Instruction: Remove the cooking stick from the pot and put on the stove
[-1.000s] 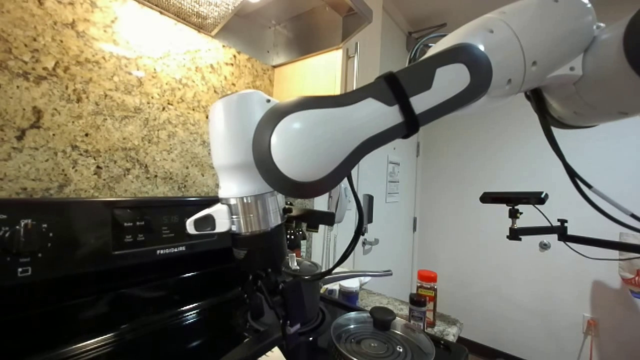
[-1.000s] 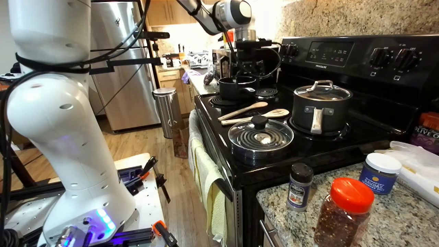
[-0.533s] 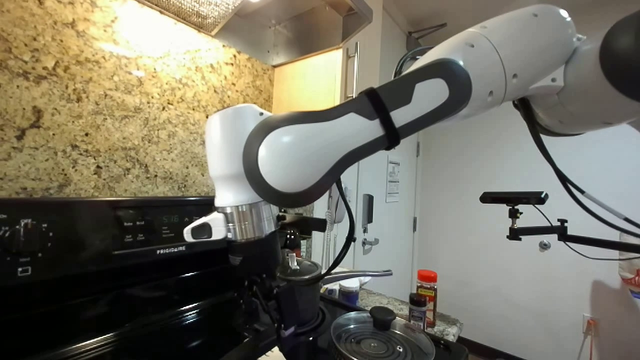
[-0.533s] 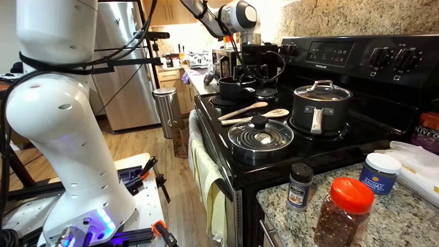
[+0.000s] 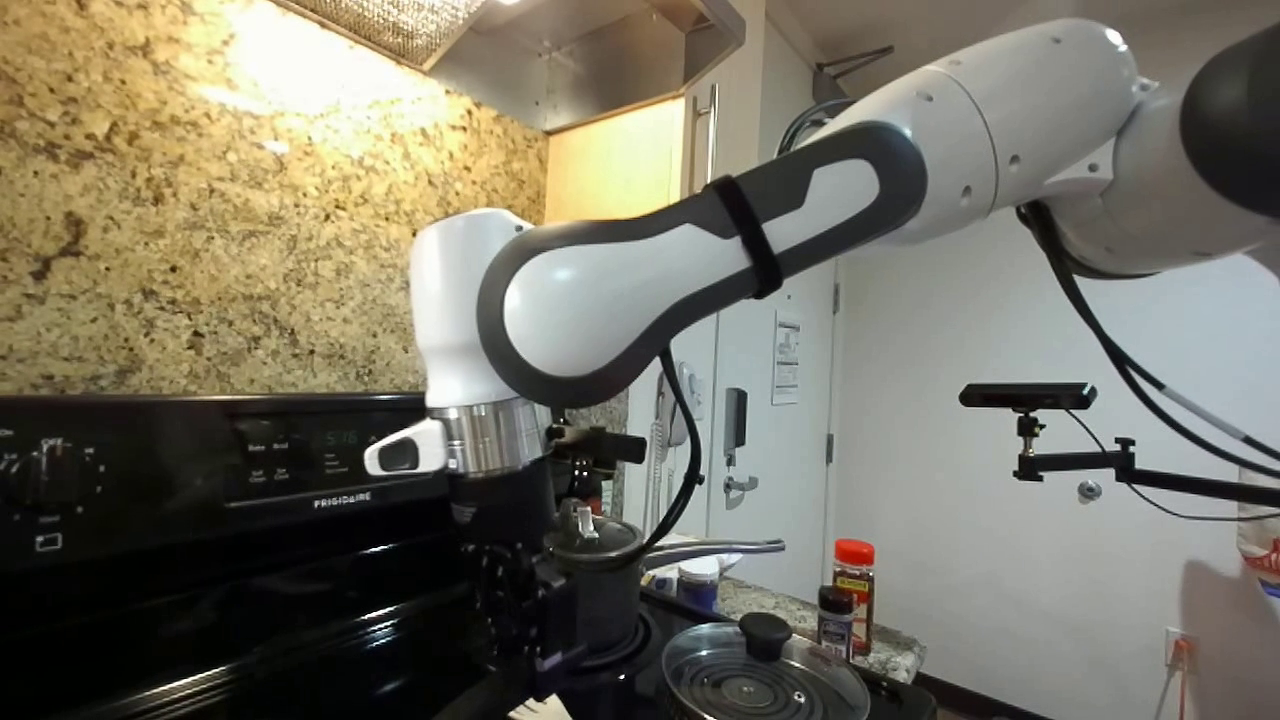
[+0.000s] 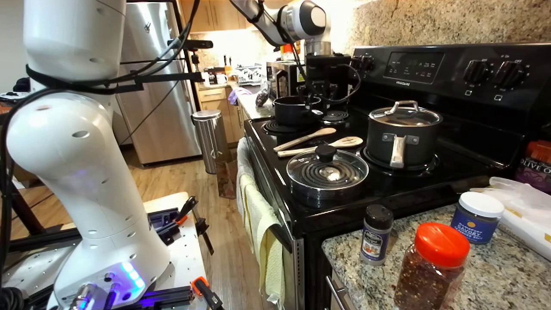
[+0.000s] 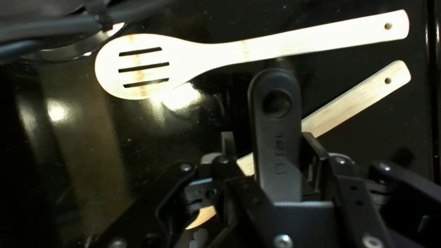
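Observation:
On the stove [image 6: 465, 176] lie two pale wooden cooking sticks: a slotted one [image 7: 220, 55] and a plain one [image 7: 358, 96]. In both exterior views the pot [image 6: 424, 146], dark grey with a silvery handle, stands on a burner under its glass lid. A smaller black pot [image 6: 286, 114] sits at the stove's far end. My gripper [image 7: 270, 143] is over that black pot's grey handle [image 7: 275, 131], one finger on each side. The left finger stands clear of the handle; the right is close beside it, touch unclear. Part of the plain cooking stick is hidden beneath handle and gripper.
A round glass lid [image 6: 353, 181] with a black knob covers the front burner. Spice jars [image 6: 376, 237] stand on the granite counter [image 6: 344, 249]. The stove's knob panel [image 6: 452, 64] rises behind.
My arm has moved down and towards the stove's back panel, shifting right in an exterior view. The fingers appear closer together than before. The cooking sticks and the lidded pot have stayed put.

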Tool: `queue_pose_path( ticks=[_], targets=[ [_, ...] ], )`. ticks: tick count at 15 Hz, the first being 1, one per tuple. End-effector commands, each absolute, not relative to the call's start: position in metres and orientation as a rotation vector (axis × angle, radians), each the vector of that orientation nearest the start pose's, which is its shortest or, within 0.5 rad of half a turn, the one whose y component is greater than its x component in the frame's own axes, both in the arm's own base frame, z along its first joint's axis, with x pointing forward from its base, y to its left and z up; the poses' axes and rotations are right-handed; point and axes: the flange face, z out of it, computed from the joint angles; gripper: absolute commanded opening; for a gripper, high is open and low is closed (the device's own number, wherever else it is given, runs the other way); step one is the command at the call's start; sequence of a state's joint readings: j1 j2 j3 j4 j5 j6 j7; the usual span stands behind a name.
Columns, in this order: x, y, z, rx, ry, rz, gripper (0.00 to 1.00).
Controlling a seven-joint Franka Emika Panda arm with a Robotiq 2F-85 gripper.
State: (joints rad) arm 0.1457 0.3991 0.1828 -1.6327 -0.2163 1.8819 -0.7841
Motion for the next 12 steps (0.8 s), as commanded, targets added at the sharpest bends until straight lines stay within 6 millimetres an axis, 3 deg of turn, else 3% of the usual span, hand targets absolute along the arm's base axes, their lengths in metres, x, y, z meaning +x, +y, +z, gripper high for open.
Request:
queue_pose_path(
  ticks=[1,3,12],
  targets=[
    [0.630,0.177,0.380,-2.644,-1.779,0.250,0.20],
    [0.629,0.174,0.382,-2.650,-1.765,0.248,0.12],
    [0.602,0.165,0.399,-2.714,-1.746,0.286,0.14]
  ],
)
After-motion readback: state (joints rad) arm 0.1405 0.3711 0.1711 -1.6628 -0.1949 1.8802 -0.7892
